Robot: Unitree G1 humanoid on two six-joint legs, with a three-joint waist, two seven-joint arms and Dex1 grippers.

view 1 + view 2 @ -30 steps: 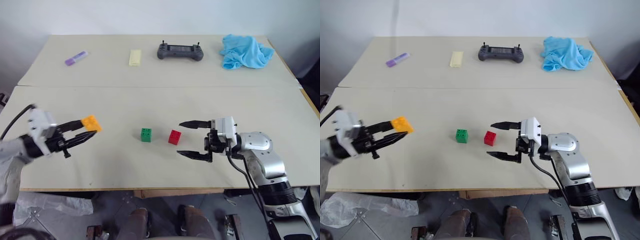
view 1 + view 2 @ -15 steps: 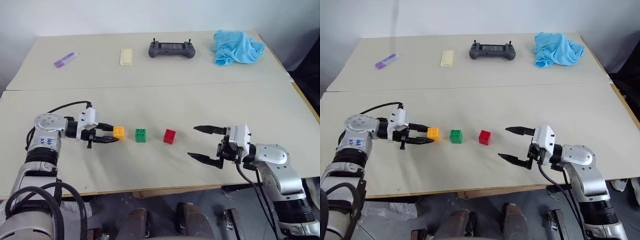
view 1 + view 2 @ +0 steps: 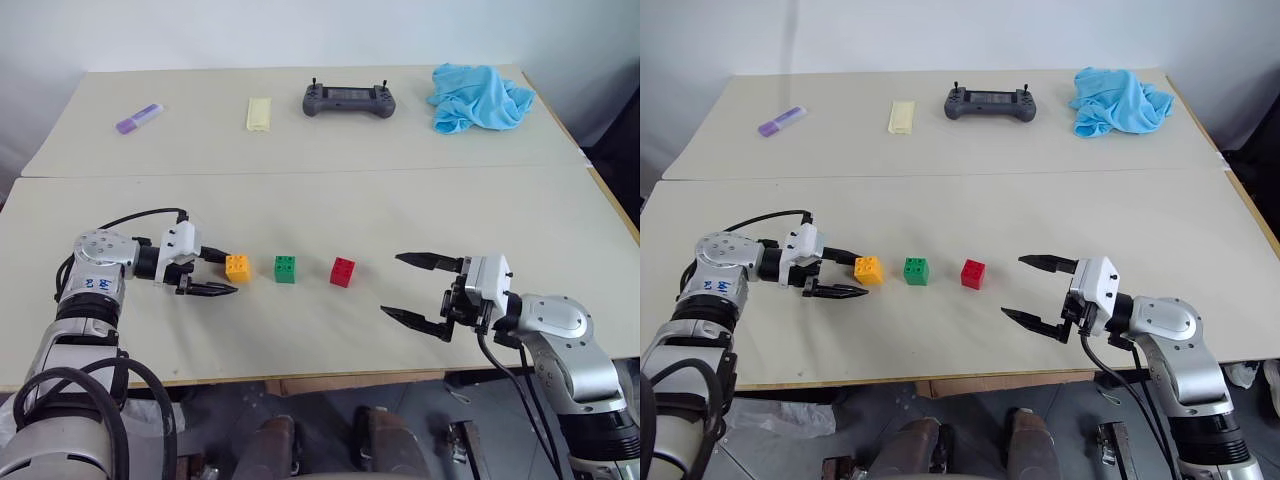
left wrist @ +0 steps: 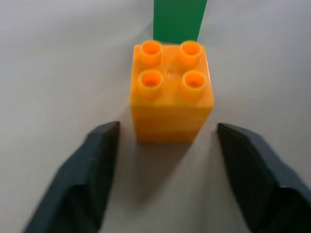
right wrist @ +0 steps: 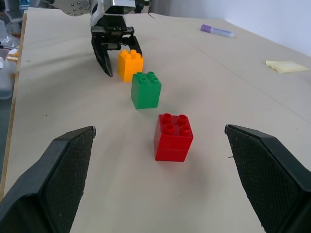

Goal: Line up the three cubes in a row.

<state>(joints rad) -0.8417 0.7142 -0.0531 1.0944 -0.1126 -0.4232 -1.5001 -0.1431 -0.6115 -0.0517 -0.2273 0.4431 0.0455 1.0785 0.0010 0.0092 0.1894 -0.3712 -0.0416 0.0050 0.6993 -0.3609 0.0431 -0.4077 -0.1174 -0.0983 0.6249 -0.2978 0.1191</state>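
Note:
Three studded cubes stand in a row on the beige table (image 3: 300,215): yellow-orange cube (image 3: 238,267) on the left, green cube (image 3: 285,269) in the middle, red cube (image 3: 342,271) on the right. My left gripper (image 3: 225,273) is open, its tips on either side of the yellow-orange cube's left side. In the left wrist view the fingers (image 4: 92,170) stand clear of the yellow-orange cube (image 4: 171,92), which rests on the table with the green cube (image 4: 179,19) behind it. My right gripper (image 3: 392,284) hovers wide open to the right of the red cube (image 5: 173,137), holding nothing.
Along the far table lie a purple marker (image 3: 139,118), a pale yellow flat bar (image 3: 258,113), a dark handheld controller (image 3: 346,99) and a crumpled blue cloth (image 3: 480,96). A seam (image 3: 450,169) joins the two tabletops. Both arms reach in over the table's front edge.
My left gripper carried the yellow-orange cube in from the left, set it down beside the green cube and opened, letting it go. The right gripper stayed open. The camera also shifted.

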